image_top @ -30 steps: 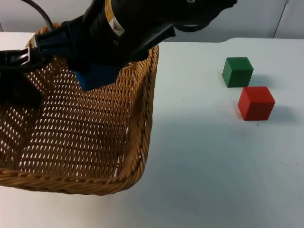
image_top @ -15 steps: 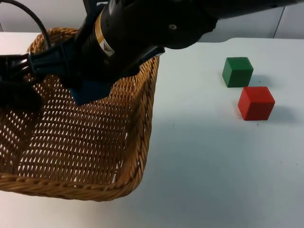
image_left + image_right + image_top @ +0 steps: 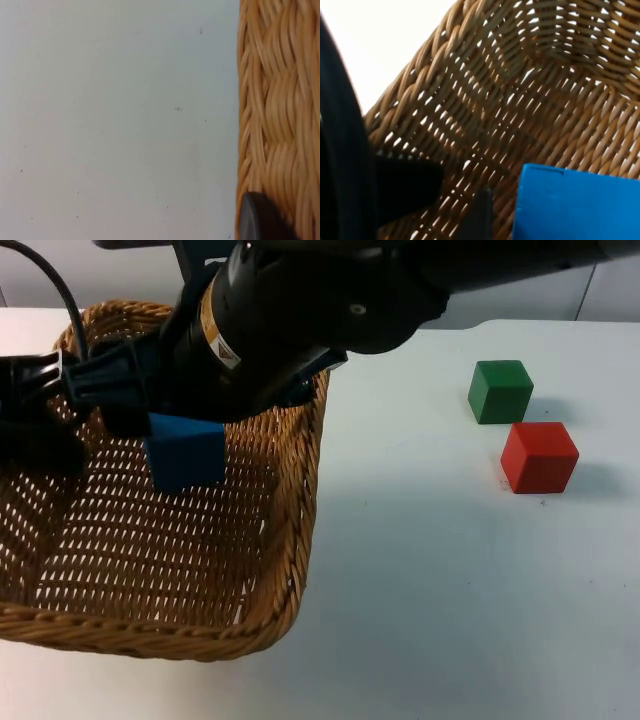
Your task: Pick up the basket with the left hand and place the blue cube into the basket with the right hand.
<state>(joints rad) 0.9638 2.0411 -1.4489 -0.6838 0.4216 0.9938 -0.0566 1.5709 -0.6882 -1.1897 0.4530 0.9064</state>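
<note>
The right arm reaches across the woven tan wicker basket [image 3: 200,570], and the solid blue cube [image 3: 186,450] rests just under its right gripper [image 3: 150,415], on the weave of the basket's floor. The cube is already let go — the arm's bulk hides the fingers from above, but in the right wrist view the blue cube [image 3: 575,202] sits close beside a black fingertip with the basket's wall [image 3: 485,100] behind it.

The left gripper [image 3: 35,390] is at the basket's far left rim; in the left wrist view one black fingertip [image 3: 260,220] lies against the braided rim [image 3: 277,100], so I judge it is holding the basket, with the white table top [image 3: 115,115] beyond.

To do this step well, I'd say the cube should come down near the middle of the floor, away from the side walls, and be let go low so it doesn't bounce — while the left arm keeps the basket level.

Counted: one basket, one blue cube, one green cube [image 3: 500,390] and one red cube [image 3: 539,456], the last two close together on the table, well apart from the basket.
</note>
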